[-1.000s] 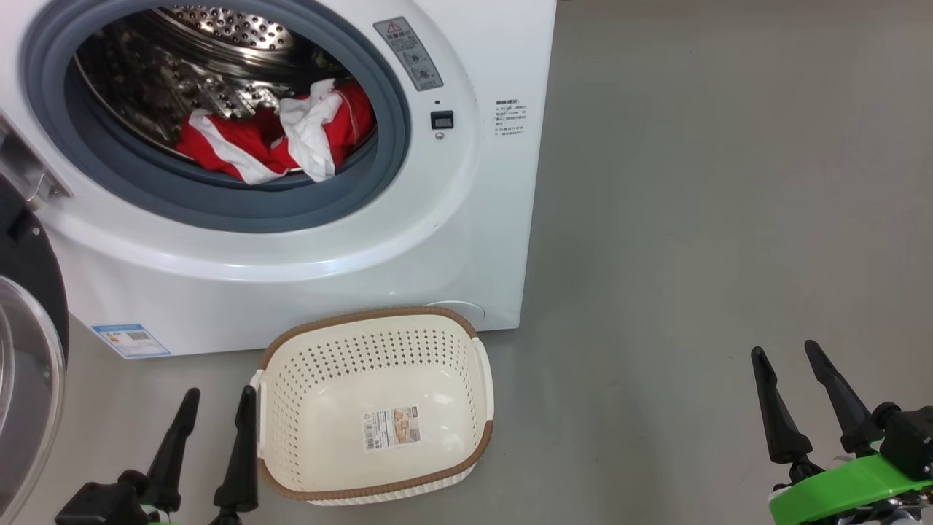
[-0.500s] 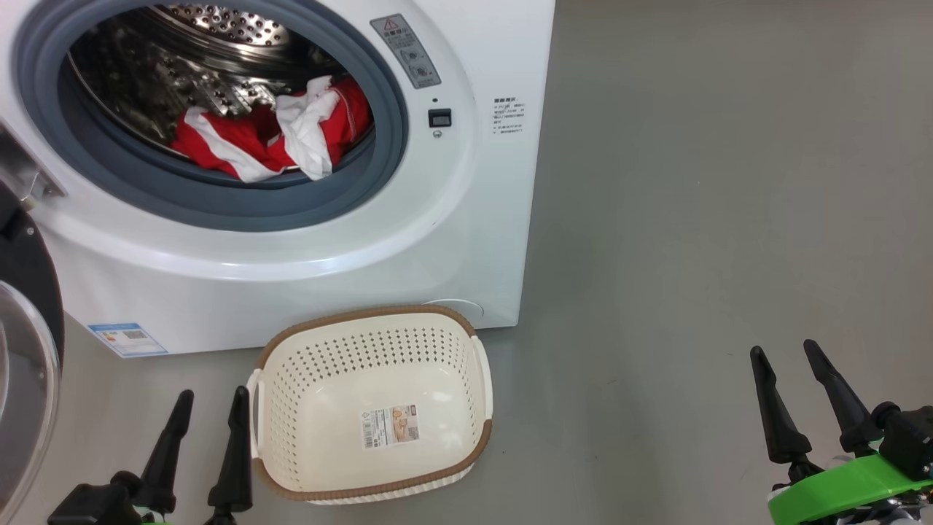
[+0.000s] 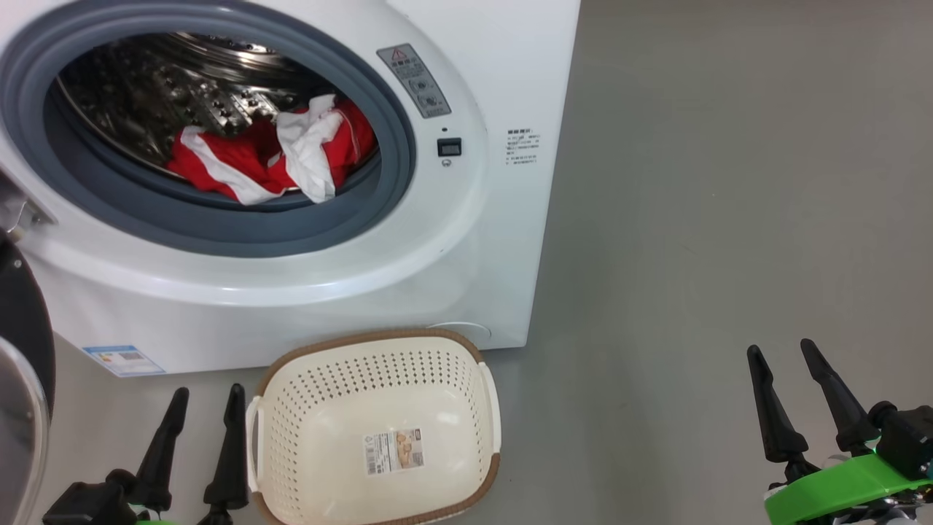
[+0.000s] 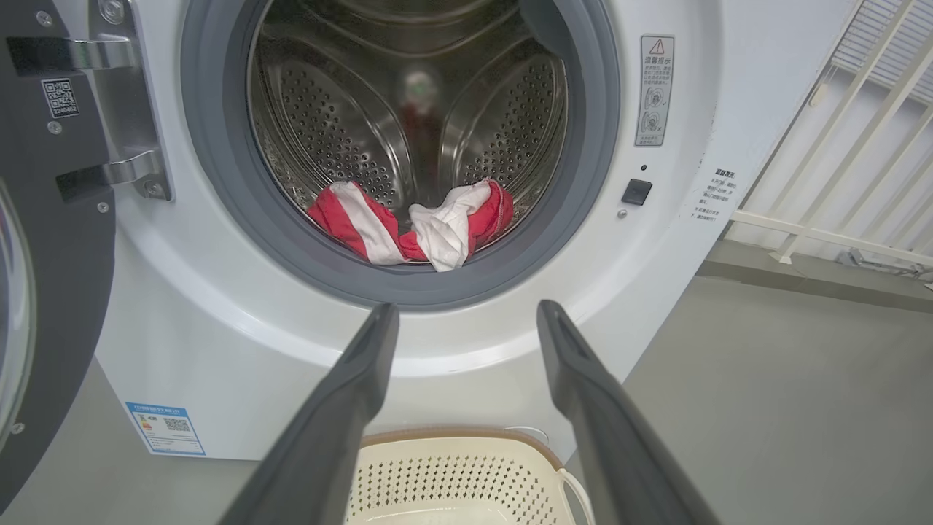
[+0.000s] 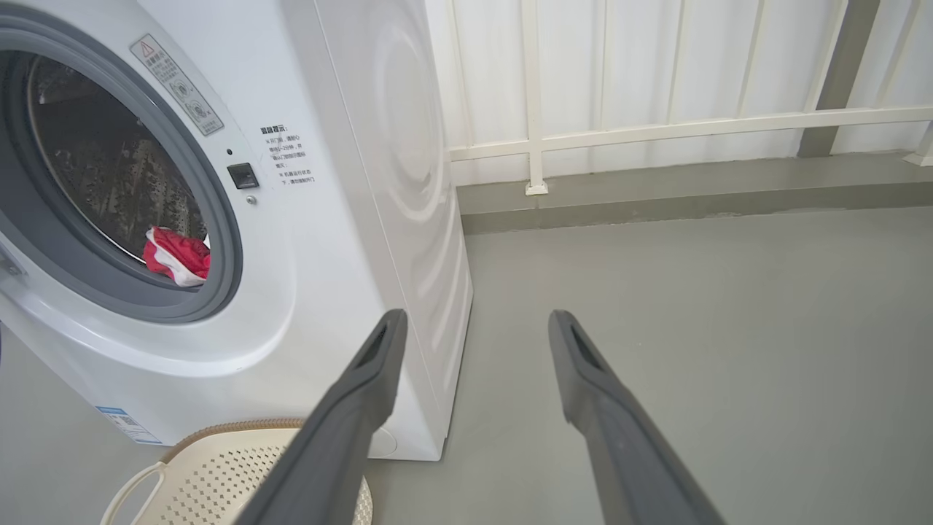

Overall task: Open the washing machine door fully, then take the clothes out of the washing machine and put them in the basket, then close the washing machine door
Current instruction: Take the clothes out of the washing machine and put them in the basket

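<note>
1. My left tool, two long dark fingers, stands at the lower left of the head view. Its jaws are spread wide with nothing between them, just beside the basket's left handle.
2. My right tool, on a green mount, stands well apart at the lower right above the grey floor. It is equally wide open and grips nothing.
3. The big white front-loading washing machine faces me. Its blue-grey rubber ring frames the perforated steel drum.
4. The large round door with a glossy black rim is swung open on the machine's left. Its clear glass window shows at the left edge of the head view.
5. The bright red clothes with white panels lie bunched at the front bottom of the drum. One white fold hangs onto the rubber ring.
6. The small cream-white perforated plastic basket with a brown woven-look rim sits on the floor just before the machine's lower front. A paper label shows on its bottom.
</note>
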Available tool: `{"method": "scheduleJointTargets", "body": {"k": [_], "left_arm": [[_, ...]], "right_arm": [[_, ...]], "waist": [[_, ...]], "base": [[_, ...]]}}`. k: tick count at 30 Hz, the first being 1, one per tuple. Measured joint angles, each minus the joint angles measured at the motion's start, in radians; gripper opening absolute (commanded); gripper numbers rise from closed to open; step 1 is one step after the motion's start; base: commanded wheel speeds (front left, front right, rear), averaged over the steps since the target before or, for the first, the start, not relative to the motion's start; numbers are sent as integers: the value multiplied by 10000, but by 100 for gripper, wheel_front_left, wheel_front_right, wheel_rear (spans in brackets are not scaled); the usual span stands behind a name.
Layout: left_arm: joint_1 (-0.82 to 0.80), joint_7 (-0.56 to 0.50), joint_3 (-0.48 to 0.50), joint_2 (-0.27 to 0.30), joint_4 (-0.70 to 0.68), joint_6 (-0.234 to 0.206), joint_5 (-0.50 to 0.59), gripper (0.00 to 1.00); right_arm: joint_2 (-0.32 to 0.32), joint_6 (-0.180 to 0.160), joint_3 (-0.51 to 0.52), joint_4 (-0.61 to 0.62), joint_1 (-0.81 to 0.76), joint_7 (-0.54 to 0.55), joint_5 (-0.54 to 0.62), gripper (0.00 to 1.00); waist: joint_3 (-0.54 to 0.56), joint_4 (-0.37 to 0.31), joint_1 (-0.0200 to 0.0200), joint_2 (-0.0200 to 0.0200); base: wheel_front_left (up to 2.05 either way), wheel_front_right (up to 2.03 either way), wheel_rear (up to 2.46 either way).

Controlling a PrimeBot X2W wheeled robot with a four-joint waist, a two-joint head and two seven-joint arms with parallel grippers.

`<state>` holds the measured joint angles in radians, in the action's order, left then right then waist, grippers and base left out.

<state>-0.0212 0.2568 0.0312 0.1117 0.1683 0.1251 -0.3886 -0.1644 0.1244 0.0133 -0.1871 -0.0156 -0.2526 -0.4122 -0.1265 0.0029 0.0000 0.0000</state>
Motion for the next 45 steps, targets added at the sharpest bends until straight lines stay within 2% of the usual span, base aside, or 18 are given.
{"method": "scheduleJointTargets", "body": {"k": [9, 30, 36, 45], "left_arm": [[-59, 0, 180, -8, 0, 0, 105, 100], [-185, 0, -12, 0, 343, 0, 56, 100], [-1385, 0, -117, 19, 1028, 0, 90, 100], [-4610, -2, -650, 205, 3239, 0, 303, 100]], "right_arm": [[31, 0, -38, 0, 9, 0, 0, 100], [42, 0, -40, 23, 94, 0, 0, 100], [63, 0, -88, 115, 482, 0, 0, 100], [100, 0, -274, 217, 1216, 0, 2, 100]], "waist": [[-43, 60, 0, 0], [-335, 137, 0, 0], [-748, 117, 0, 0], [-1730, 14, 0, 1]], "base": [[70, -75, 5], [0, 0, 0], [0, 0, 0], [0, 0, 0]]}}
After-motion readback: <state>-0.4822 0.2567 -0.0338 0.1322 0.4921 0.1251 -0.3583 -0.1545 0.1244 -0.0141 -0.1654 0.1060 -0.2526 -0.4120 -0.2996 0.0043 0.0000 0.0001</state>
